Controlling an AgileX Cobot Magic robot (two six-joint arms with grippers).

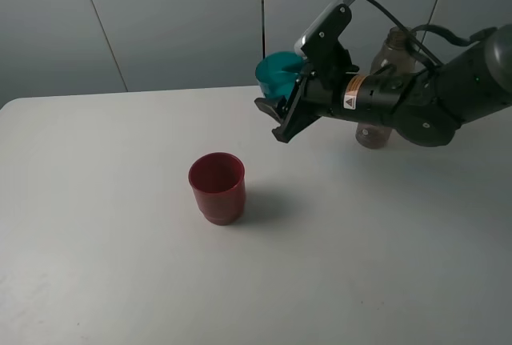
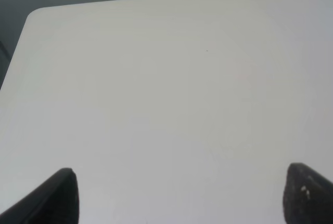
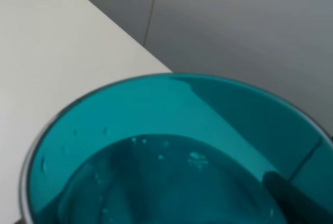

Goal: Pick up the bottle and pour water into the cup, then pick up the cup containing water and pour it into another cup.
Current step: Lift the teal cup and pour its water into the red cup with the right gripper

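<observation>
cup [image 1: 276,73], upper centre of frame, seems light, thin-walled, slippery, part-filled; right gripper [image 1: 277,118] clamps its wall; left gripper [image 2: 183,197] stands wide, empty.

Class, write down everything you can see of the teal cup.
The teal cup is a small translucent plastic tumbler, smooth-walled with a thin rim. The right gripper clamps it, lifted clear of the table and apparently tilted. The right wrist view shows liquid with small bubbles inside. Nothing else touches it.
</observation>
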